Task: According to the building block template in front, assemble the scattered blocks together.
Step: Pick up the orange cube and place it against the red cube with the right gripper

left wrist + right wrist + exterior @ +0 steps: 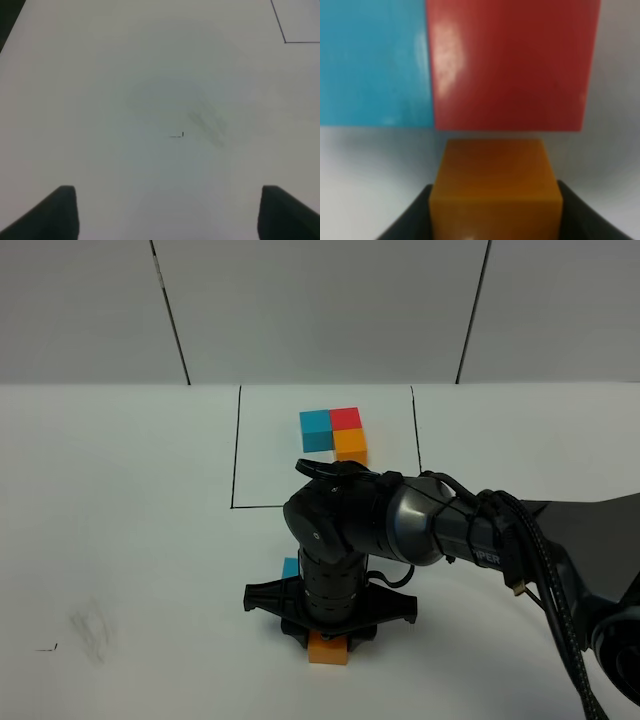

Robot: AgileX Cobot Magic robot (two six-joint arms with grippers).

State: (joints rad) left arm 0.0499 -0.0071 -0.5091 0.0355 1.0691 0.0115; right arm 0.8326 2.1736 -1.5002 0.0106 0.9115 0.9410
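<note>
The building block template (335, 433), a blue, red and orange L, lies at the back inside a thin black drawn rectangle (236, 455). My right gripper (328, 638) reaches to the table's front middle and is shut on the scattered orange cube (328, 650). In the right wrist view the orange cube (495, 192) sits between the dark fingers (415, 222), just short of the red cube (512, 65), which touches the blue cube (372, 62) beside it. From above, the blue cube (290, 568) peeks out beside the arm; the red one is hidden. My left gripper (167, 215) is open and empty.
The right arm (440, 525) stretches from the right edge across the table's front. Faint grey smudges (92, 630) and a small black mark (177, 135) lie on the white table at the front left. A corner of the drawn rectangle (285, 35) shows in the left wrist view.
</note>
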